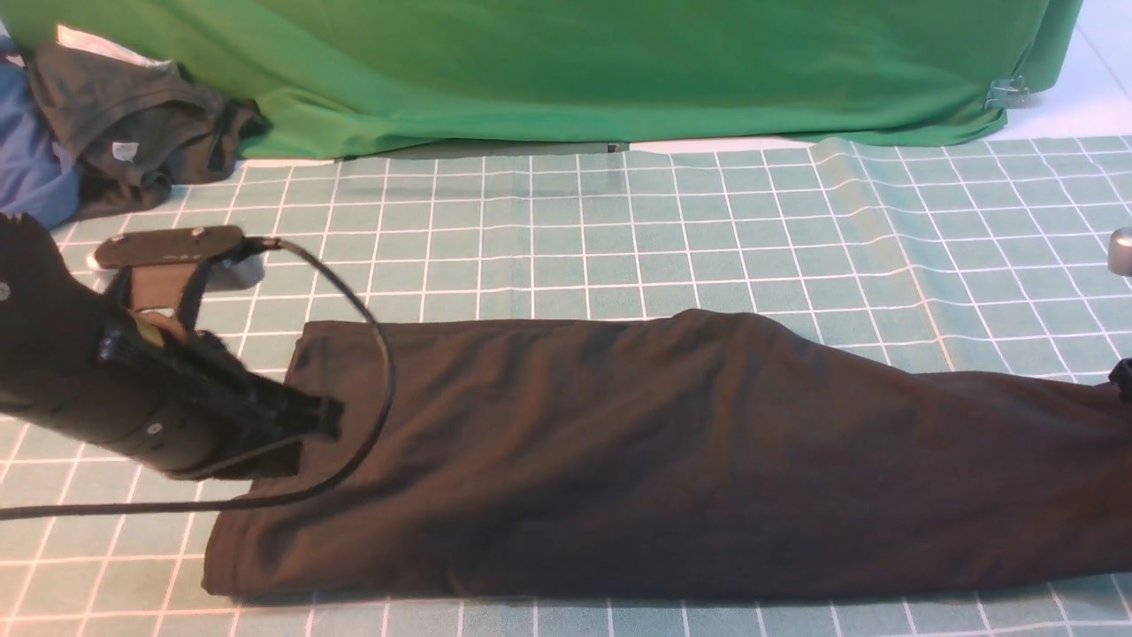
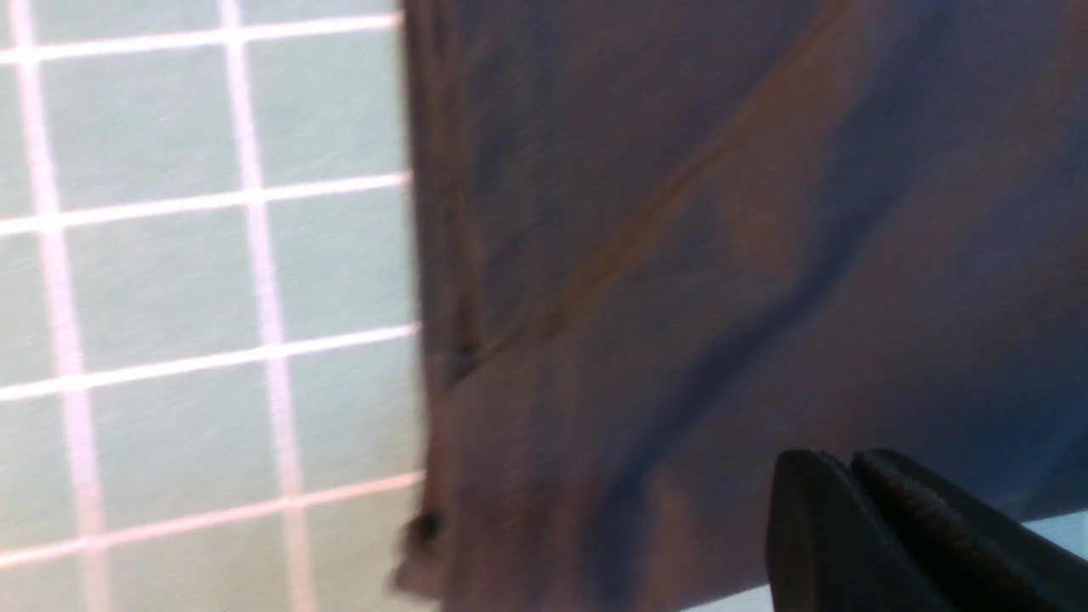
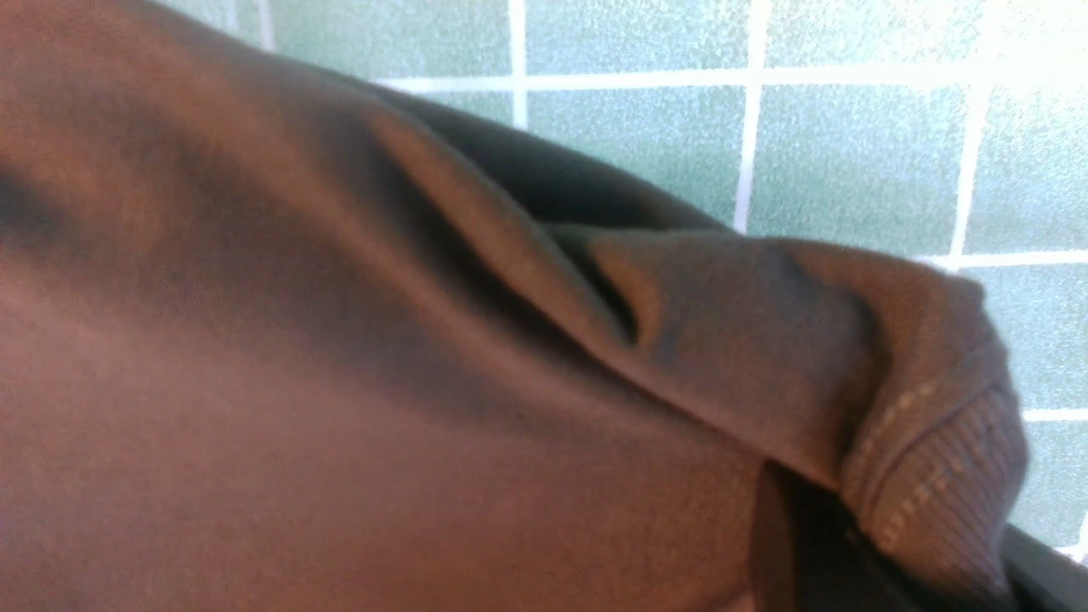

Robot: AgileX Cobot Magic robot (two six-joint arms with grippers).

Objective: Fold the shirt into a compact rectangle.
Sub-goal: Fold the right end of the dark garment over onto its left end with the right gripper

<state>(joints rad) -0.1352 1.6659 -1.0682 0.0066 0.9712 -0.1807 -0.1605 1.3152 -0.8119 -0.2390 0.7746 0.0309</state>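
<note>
The shirt (image 1: 672, 460) lies folded lengthwise into a long dark band across the checked tablecloth (image 1: 619, 230), running from the left to the right edge of the front view. My left gripper (image 1: 329, 416) hovers over the band's left end. In the left wrist view this gripper (image 2: 850, 463) is shut with nothing in it, above the shirt (image 2: 722, 255) near its hem. My right gripper (image 1: 1123, 376) barely shows at the right edge. In the right wrist view the gripper (image 3: 918, 544) is shut on a bunched ribbed edge of the shirt (image 3: 935, 442).
A big green cloth (image 1: 575, 71) hangs along the back. A dark grey garment (image 1: 133, 124) with a small white tag and a blue cloth (image 1: 26, 159) lie at the back left. The left arm's black cable (image 1: 376, 354) loops over the shirt. A grey metal part (image 1: 1121, 252) shows at the right edge.
</note>
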